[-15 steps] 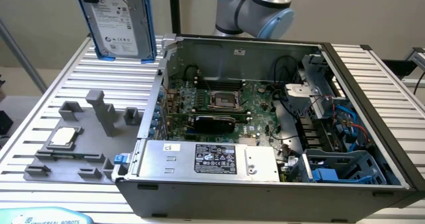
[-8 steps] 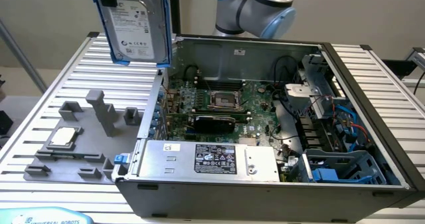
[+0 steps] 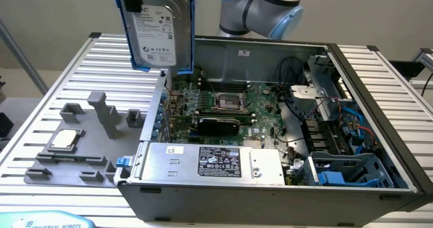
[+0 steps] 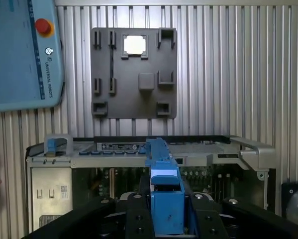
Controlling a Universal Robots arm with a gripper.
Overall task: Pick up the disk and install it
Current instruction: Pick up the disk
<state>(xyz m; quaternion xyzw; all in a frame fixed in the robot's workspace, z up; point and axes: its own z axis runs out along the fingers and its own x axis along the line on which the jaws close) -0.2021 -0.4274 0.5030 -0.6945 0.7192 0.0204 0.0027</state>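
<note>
End effector (image 4: 167, 211) grips the disk (image 3: 157, 30) (held upright) above the case (image 3: 257, 201)

silver disk (image 3: 159, 15) (white label (image 3: 153, 38)), blue frame (image 4: 166, 199)

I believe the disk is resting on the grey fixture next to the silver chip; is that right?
Not quite: the exterior view shows the disk held upright above the open computer case, off the grey fixture, where the silver chip sits.
</note>
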